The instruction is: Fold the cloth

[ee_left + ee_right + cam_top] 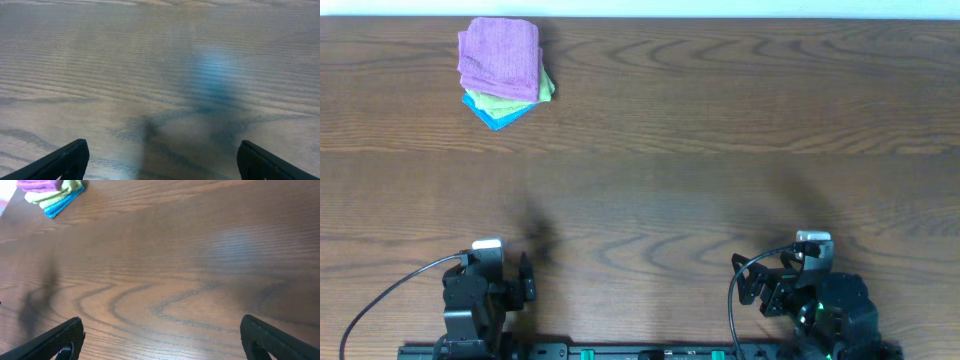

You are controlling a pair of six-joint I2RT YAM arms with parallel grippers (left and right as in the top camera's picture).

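Cloth: a purple cloth tops a small stack, with a green cloth and a blue cloth under it, all on the counter.
Where it lies: well ahead of the left jaws, almost straight in front; well ahead of the right jaws and far off to their left, where the right wrist view catches the stack at its upper left corner.
Left arm: it sits low at the near edge, jaws wide apart and holding nothing. Its wrist view shows only bare counter between the fingertips.
Right arm: it also sits at the near edge, jaws wide apart and holding nothing, with bare wood between the fingertips.
Step in hand: neither arm is near the stack and no cloth lies spread out. I cannot tell whether this is before the first reach or after the folding; the stack already looks folded.
Next move: if a cloth is to be folded, the left arm is better placed. It needs a long reach forward, a pinch on the purple layer alone, and a carry to the open wood in front of both jaws.
Risk: the pinch may drag the green layer along.
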